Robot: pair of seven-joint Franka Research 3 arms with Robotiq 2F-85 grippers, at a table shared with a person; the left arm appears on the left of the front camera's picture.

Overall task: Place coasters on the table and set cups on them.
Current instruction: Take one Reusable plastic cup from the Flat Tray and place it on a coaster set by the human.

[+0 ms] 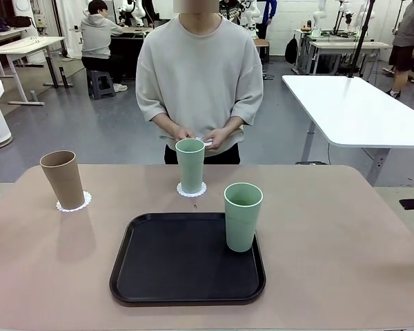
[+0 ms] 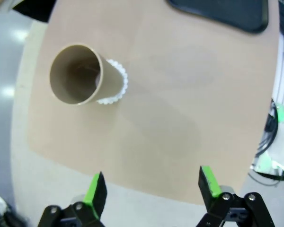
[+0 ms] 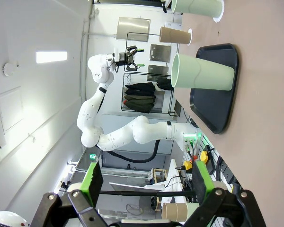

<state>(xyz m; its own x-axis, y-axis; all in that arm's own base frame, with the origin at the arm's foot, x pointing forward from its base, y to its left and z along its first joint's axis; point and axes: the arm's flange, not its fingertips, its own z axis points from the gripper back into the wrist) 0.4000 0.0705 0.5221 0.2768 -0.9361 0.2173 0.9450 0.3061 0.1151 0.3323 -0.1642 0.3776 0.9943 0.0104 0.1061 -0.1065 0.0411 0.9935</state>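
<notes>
So from the front, the brown cup point(image 1: 63, 178) is sitting on a coaster point(image 1: 74, 203) up near the far left corner of the counter point(image 1: 345, 248). One mint cup point(image 1: 190, 164) is on a second coaster point(image 1: 192, 190) at the middle of the far edge, right in front of the person. The person's hands point(image 1: 196, 136) are together just behind its rim, pinching something small and white, can't tell what. The other mint cup point(image 1: 242, 215) stands upright in the far right corner of the black tray point(image 1: 165, 269), which lies mid-counter toward the near edge. Left wrist view: the left fingers point(image 2: 95, 189) are spread wide with nothing between them, up over the counter near its left edge. They're well apart from the brown cup, which has its lacy coaster poking out underneath, and a corner of the tray shows at the top. The right wrist view is rolled sideways. The right fingers point(image 3: 92, 177) are released too, wide apart and empty, out past the counter's edge. The cup on the tray, the brown cup and the far mint cup are all well away from them.
</notes>
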